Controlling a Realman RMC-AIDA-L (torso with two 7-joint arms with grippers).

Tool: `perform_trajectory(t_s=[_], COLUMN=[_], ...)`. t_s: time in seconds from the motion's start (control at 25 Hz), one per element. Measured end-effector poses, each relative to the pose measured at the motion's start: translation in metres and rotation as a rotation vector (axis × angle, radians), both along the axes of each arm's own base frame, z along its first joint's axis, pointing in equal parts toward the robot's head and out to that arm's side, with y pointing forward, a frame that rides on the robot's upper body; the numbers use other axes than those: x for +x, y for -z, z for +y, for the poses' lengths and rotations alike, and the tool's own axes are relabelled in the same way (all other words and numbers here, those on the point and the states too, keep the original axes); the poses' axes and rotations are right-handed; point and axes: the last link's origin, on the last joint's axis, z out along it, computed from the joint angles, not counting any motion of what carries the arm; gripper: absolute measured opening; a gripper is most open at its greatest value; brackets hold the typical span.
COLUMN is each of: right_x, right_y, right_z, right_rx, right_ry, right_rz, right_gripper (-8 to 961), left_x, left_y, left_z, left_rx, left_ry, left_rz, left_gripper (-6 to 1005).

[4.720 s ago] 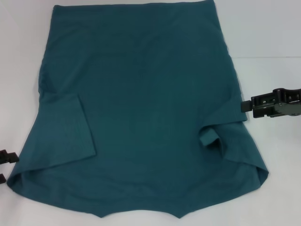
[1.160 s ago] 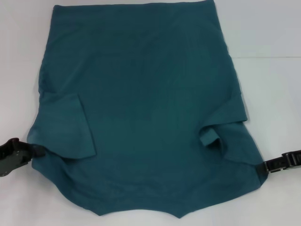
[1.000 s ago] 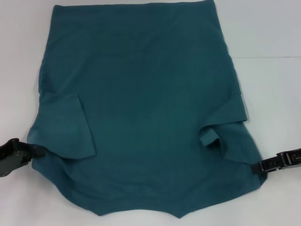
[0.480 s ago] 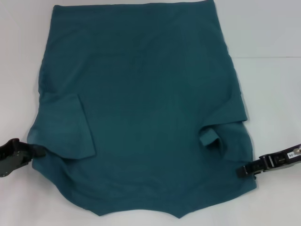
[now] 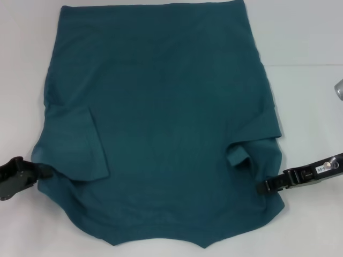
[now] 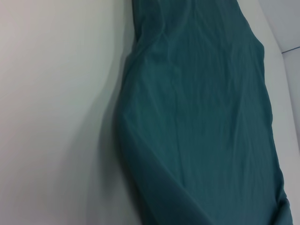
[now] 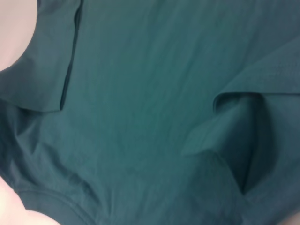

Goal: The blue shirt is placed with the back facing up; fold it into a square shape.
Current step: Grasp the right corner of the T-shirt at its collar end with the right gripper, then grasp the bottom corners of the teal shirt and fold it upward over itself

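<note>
Blue shirt (image 5: 166, 118): soft matt knit cloth (creased); table (image 5: 305, 96) smooth, matt.

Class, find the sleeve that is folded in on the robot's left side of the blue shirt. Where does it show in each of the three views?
Head view: folded sleeve at lower left of the blue shirt, near the left gripper.
Left wrist view: cannot tell; a broad stretch of the shirt shows, but no clear sleeve.
Right wrist view: folded sleeve at the upper left.
Shared landmark: the sleeve's straight hem edge.
</note>
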Motion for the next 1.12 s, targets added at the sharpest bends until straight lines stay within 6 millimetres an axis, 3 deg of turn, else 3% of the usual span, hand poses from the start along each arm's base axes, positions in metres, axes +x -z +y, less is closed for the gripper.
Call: perform_trajectory(t_s=[0.2, 0.72, 1.12], right_x=[0.0, 0.004, 0.013], right_y=[0.002, -0.001, -0.015], right_z=[0.0, -0.003, -0.016], right_rx=[-0.002, -0.004, -0.047], right_ry=[0.003, 0.017, 0.052], right_rz=[-0.009, -0.009, 0.018], right_gripper=[644, 30, 30], left_x=[0.001, 0.001, 0.004], left_y=[0.0, -0.001, -0.002], left_z=[0.001, -0.001, -0.013], left_rx=[0.005, 0.01, -0.04], left_ry=[0.006, 0.023, 0.117], left_rz=[-0.004, 0.0, 0.006], left_gripper=[13, 13, 12])
